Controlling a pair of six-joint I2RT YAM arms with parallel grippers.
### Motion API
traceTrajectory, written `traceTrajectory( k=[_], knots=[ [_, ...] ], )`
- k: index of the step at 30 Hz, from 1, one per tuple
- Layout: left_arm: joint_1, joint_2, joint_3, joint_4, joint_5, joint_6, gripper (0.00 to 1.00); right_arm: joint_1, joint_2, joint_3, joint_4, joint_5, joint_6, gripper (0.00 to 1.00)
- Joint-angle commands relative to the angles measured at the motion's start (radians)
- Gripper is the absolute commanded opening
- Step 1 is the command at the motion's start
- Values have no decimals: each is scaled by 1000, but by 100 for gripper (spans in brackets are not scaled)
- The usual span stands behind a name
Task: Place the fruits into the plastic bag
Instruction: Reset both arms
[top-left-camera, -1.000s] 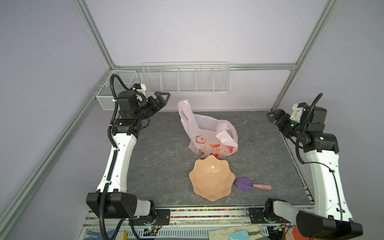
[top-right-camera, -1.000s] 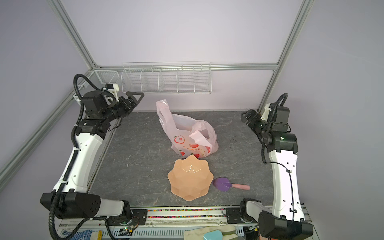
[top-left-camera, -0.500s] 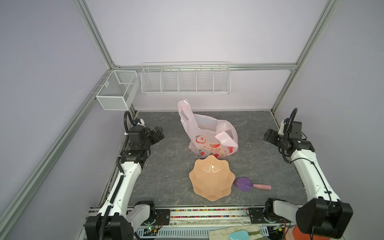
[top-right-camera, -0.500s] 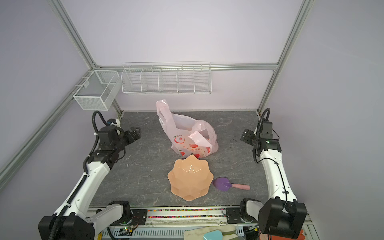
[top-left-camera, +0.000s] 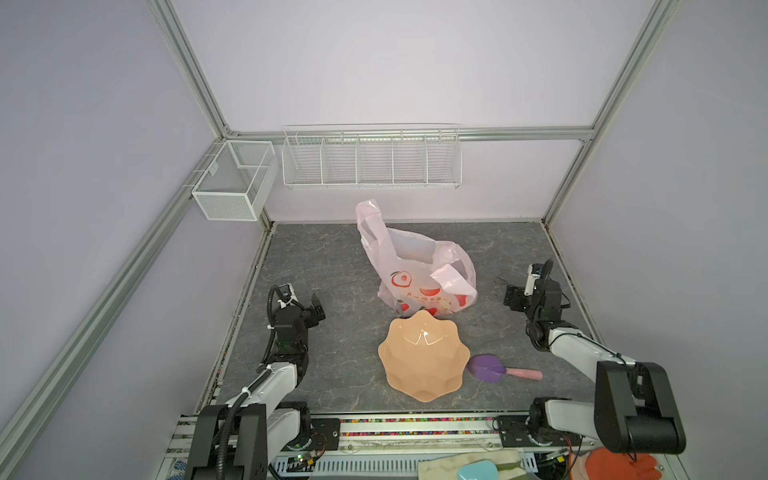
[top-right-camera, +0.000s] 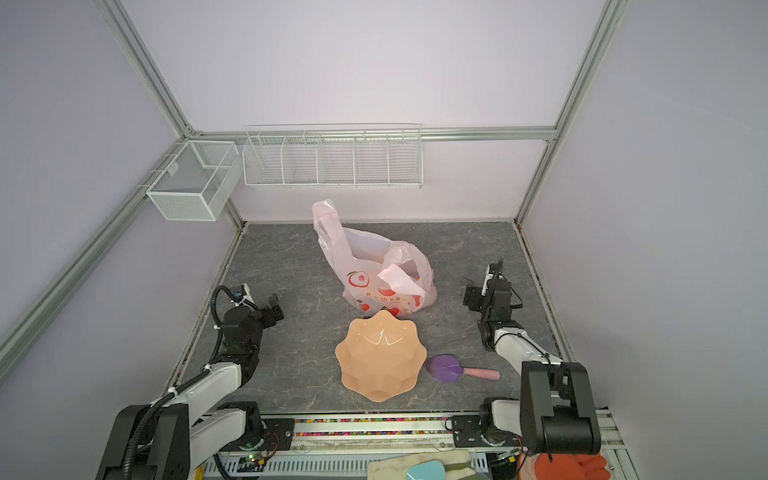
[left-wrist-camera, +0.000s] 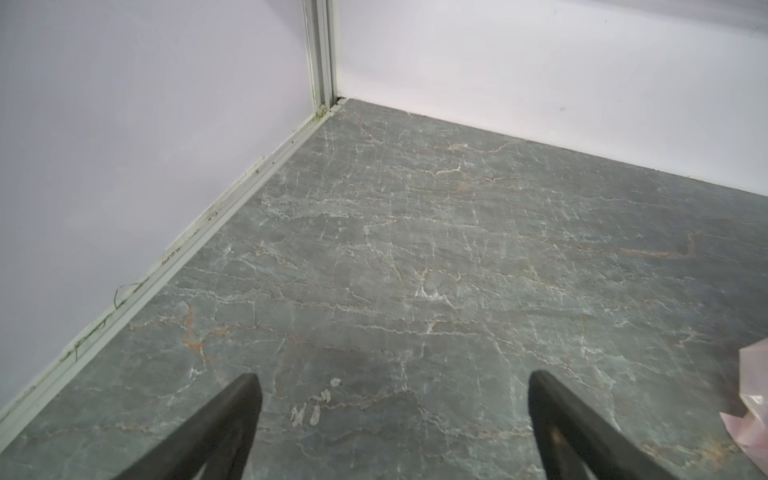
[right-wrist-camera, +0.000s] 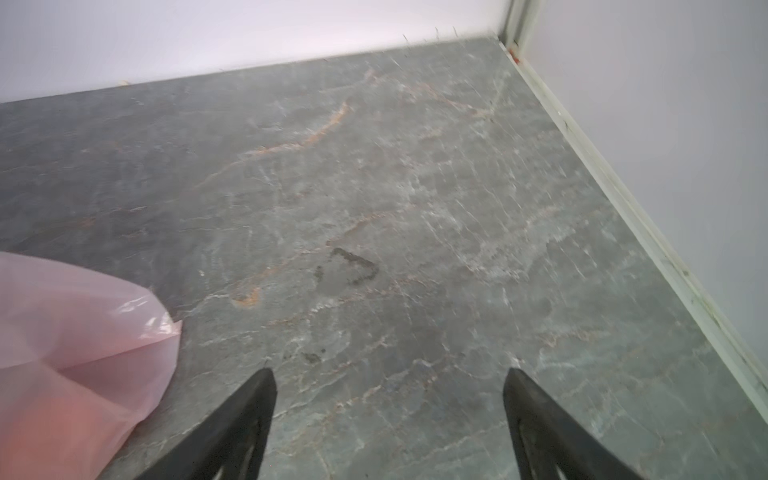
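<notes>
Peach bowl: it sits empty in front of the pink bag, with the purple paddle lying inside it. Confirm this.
Wrong in one respect: the purple paddle is not inside the peach bowl; it lies on the table beside it, as both top views show. The bowl is empty and sits in front of the pink bag.

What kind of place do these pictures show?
Probably a robot test cell in a lab, not a home. A left arm and a right arm stand on a front rail, an aluminium frame holds plain walls, and the table bears a few props, such as a plastic bag.
</notes>
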Motion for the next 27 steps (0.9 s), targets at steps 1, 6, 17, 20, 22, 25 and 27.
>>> traceTrajectory(
  k=[1,6,17,20,22,25,27],
  knots=[
    [6,90,8,266,-13,78,100,5,-16,-73,237,37,-83,88],
    [14,299,37,438,83,104,99,11,26,-165,430,53,-93,88],
    [33,408,185,272,134,106,99,22,240,-98,495,137,-78,89],
    [33,411,184,277,133,107,99,24,250,-109,537,139,-85,88],
    [33,412,183,281,134,107,99,24,234,-103,494,136,-78,88],
    [32,412,183,281,133,107,99,24,243,-106,520,140,-83,88],
    [33,412,183,280,134,107,99,24,238,-103,505,136,-80,88]
  ],
)
